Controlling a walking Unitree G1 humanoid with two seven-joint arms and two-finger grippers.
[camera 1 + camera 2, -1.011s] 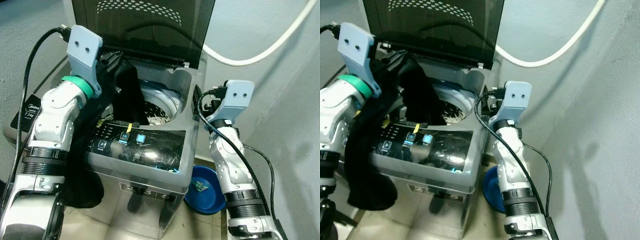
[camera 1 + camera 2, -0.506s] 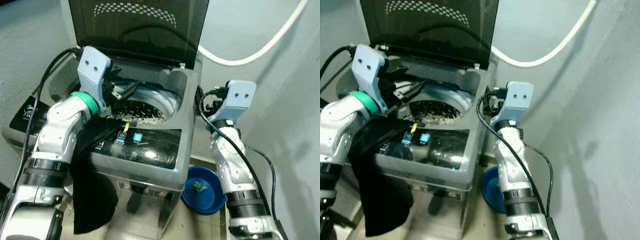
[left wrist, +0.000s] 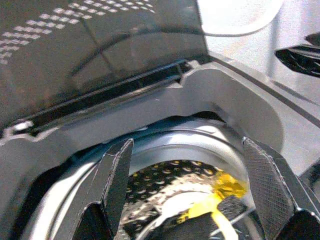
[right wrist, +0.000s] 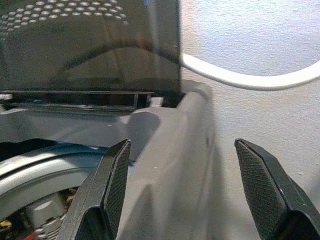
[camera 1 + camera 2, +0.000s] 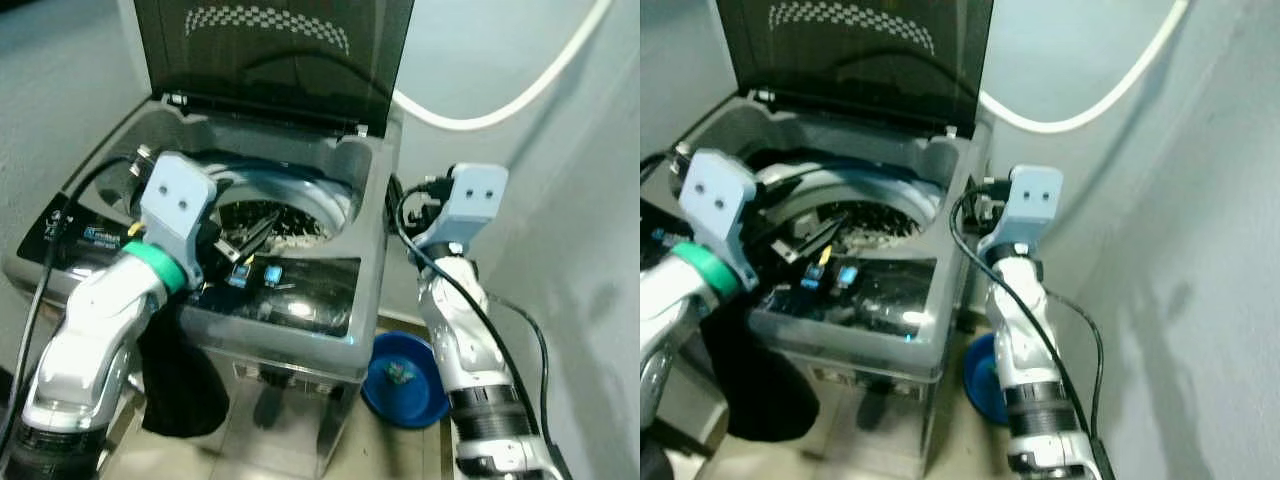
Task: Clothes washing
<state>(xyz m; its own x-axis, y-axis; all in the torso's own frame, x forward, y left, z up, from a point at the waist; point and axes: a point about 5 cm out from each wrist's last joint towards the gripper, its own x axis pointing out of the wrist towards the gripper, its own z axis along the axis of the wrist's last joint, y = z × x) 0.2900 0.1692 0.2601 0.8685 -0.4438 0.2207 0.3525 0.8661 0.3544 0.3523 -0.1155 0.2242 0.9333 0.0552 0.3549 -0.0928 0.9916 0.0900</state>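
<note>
Both sets of jaws stand wide apart and hold nothing: you can see it in each wrist view, where the two black fingers frame the machine with clear space between them. Your left gripper (image 5: 250,236) hangs over the front rim of the top-loading washing machine (image 5: 300,310), its fingers pointing into the mouth of the drum (image 5: 285,222). Its left wrist view looks along those fingers (image 3: 116,175) at the perforated drum wall, with something dark and a yellow tag (image 3: 220,192) lying low inside.

Your right gripper (image 4: 190,190) is held up at the machine's right side, by the back corner; its fingers (image 4: 260,182) bracket the grey top edge of the machine and the wall behind it.

The lid (image 5: 275,50) stands upright, dark and see-through, with a checked pattern near its top edge. The control panel (image 5: 290,285) runs along the front, and two small buttons glow blue on it.

A black garment (image 5: 180,375) hangs down the outside of the machine at its front left corner, under your left arm, reaching toward the floor. You cannot tell from these views where its upper end rests.

A white hose (image 5: 500,95) curves across the wall behind. On the floor, between the machine and your right arm, sits a blue basin (image 5: 405,380) with a small object in it.
</note>
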